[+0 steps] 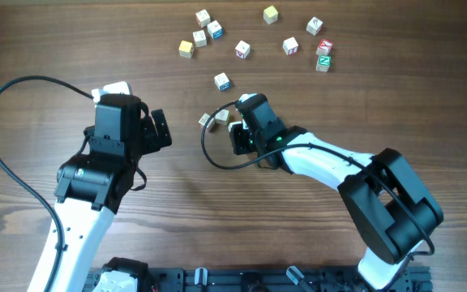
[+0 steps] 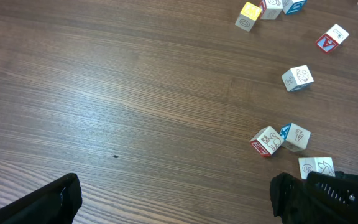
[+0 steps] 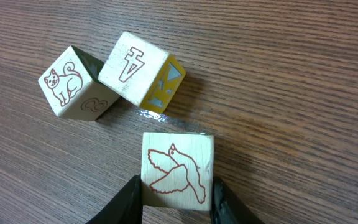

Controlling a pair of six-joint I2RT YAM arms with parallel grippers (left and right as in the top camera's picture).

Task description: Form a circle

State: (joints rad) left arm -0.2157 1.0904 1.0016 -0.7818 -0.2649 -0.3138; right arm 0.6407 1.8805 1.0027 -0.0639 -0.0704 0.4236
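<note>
Gripping the bird block [image 3: 178, 169] is my right gripper [image 3: 178, 198], one finger pressed against each side face. Only the near part of the block sits between my pads, so I judge the hold shallow. A hard shove along the table [image 3: 303, 93] could twist the block or squeeze it out forward.

Just ahead of my fingertips, a small gap away, are the cat block [image 3: 70, 84] and the yellow-sided block [image 3: 138, 65]. They touch each other and are turned at odd angles. They are all there is of the circle, since no ring is closed yet. If I slide in off line or too far, I will knock the pair apart instead of joining it. My black cable [image 1: 209, 150] loops out close to the cat block, and a swing of the wrist could drag the cable into it.

My right arm reaches in from the right, forearm low and wrist tipped so the fingers point down at the table. Off to my left, the left gripper [image 2: 176, 186] hangs spread wide and empty, well apart from the pair.

Farther ahead lies a blue-sided block [image 1: 222, 81] on its own. Beyond it some of the scattered blocks [image 1: 242, 50] lie close together, and each one fetched means another approach that could jostle the pair.
</note>
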